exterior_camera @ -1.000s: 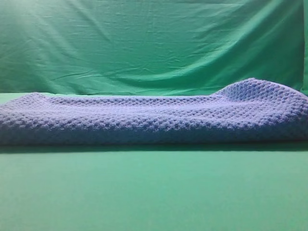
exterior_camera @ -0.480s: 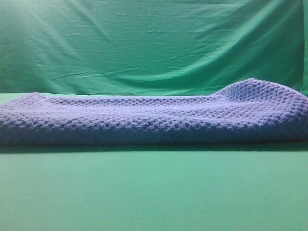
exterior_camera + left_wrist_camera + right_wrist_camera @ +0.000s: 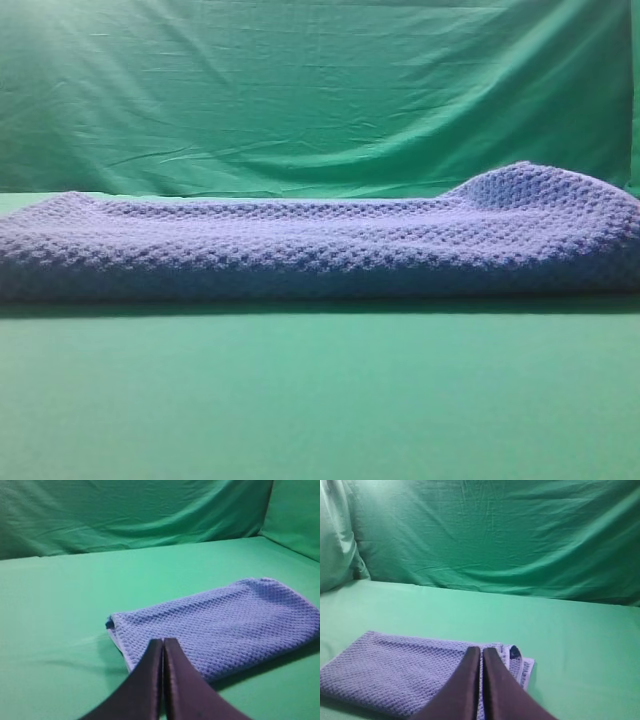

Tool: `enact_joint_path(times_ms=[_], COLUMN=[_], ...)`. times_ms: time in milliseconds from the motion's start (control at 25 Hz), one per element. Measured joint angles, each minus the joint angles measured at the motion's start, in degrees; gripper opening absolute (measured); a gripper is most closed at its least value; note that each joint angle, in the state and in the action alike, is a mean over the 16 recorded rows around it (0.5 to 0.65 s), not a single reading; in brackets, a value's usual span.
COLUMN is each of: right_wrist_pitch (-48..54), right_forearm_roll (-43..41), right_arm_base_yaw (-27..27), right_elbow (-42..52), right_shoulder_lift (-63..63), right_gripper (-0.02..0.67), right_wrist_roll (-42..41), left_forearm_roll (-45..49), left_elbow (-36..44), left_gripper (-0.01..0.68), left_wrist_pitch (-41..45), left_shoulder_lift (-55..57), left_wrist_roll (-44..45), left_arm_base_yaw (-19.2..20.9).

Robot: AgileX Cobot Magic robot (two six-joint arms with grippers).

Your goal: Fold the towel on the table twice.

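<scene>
Soft, dim, slightly blurred; upper-left glare.

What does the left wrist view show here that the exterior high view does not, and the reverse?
Only the left wrist view shows the left gripper, its dark jaws pressed shut, above the near edge of the blue-grey waffle-weave towel, and the towel's left end with bare table beyond it. Only the exterior high view shows the towel side-on, its right end humped up. Both share the towel lying on the smooth green cloth table before the wrinkled green backdrop sheet.
</scene>
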Motion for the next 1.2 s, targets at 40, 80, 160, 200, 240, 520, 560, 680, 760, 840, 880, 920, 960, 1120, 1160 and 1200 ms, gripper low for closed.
enact_joint_path(times_ms=[40,80,160,200,240,520,560,680,760,840,880,920,960,1120,1160,1200], right_wrist_pitch=[-1.59,-3.36,-7.38,-9.50,-11.63,-24.00,-25.12,-27.36,-28.05,-28.30,-28.33,-28.32,-28.29,-27.86,-27.66,-27.39], right_forearm_roll=[-0.14,-0.29,-0.59,-0.73,-0.84,-1.09,-1.09,-1.09,-1.09,-1.09,-1.09,-1.09,-1.09,-1.09,-1.10,-1.13], right_arm_base_yaw=[0.00,0.00,0.00,0.00,0.00,0.00,0.00,0.00,0.00,0.00,0.00,0.00,0.00,0.00,0.00,0.00], right_elbow=[1.22,2.54,5.37,6.81,8.23,15.92,16.58,17.89,18.30,18.45,18.49,18.53,18.64,19.66,19.97,20.28], right_shoulder_lift=[0.00,0.00,0.00,0.00,0.00,0.00,0.00,0.00,0.00,0.00,0.00,0.00,0.00,0.00,0.00,0.00], right_gripper=[0.000,0.000,0.000,0.000,0.000,0.000,0.000,0.000,0.000,0.000,0.000,0.000,0.000,0.000,0.000,0.000], right_wrist_roll=[-0.02,-0.05,-0.11,-0.15,-0.19,-0.53,-0.59,-0.71,-0.76,-0.80,-0.81,-0.82,-0.83,-0.85,-0.85,-0.85], left_forearm_roll=[0.40,0.79,1.42,1.63,1.76,1.68,1.63,1.48,1.39,1.35,1.38,1.45,1.55,2.11,2.28,2.47], left_elbow=[0.74,1.54,3.33,4.27,5.23,10.99,11.51,12.49,12.75,12.83,12.88,12.96,13.11,14.43,14.93,15.43], left_gripper=[0.000,0.000,0.000,0.000,0.000,0.000,0.000,0.000,0.000,0.000,0.000,0.000,0.000,0.000,0.000,0.000], left_wrist_pitch=[-1.38,-2.92,-6.35,-8.17,-10.00,-20.37,-21.33,-23.35,-23.93,-24.01,-23.92,-23.77,-23.60,-22.70,-22.45,-22.15], left_shoulder_lift=[0.00,0.00,0.00,0.00,0.00,0.00,0.00,0.00,0.00,0.00,0.00,0.00,0.00,0.00,0.00,0.00], left_wrist_roll=[-0.01,-0.02,-0.03,-0.04,-0.05,-0.06,-0.06,-0.06,-0.06,-0.06,-0.06,-0.06,-0.06,-0.06,-0.06,-0.06], left_arm_base_yaw=[0.00,0.00,0.00,0.00,0.00,0.00,0.00,0.00,0.00,0.00,0.00,0.00,0.00,0.00,0.00,0.00])
